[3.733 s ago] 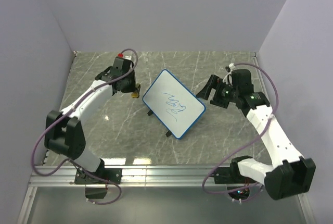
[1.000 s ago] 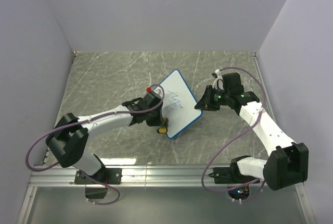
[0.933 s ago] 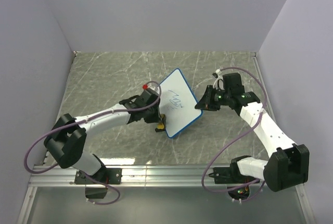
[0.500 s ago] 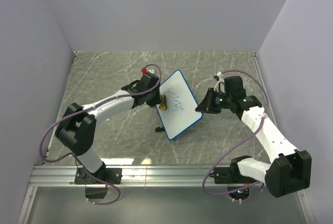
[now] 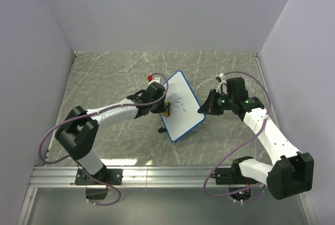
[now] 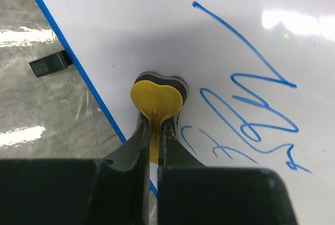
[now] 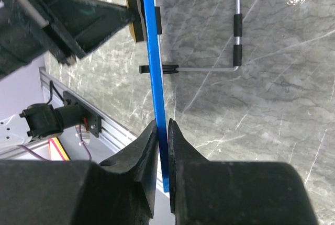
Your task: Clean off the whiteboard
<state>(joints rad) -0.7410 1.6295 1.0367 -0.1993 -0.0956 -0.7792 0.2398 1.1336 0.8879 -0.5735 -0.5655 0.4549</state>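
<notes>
A robot lab cell: plain walls (image 5: 157, 10), marble-look tabletop (image 5: 104, 78), aluminium mounting rail (image 5: 167, 174).

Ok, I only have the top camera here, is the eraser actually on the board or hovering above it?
Observer: On it. The left wrist view shows the eraser flat against the board, close to its edge.
Operator: Is it over the writing?
Observer: No. The blue strokes lie beside it, and none are under it.
Operator: Does the right pincer truly hold the board?
Observer: Yes. The right wrist view shows the right pincer shut on the board's edge, one finger on each face.
</notes>
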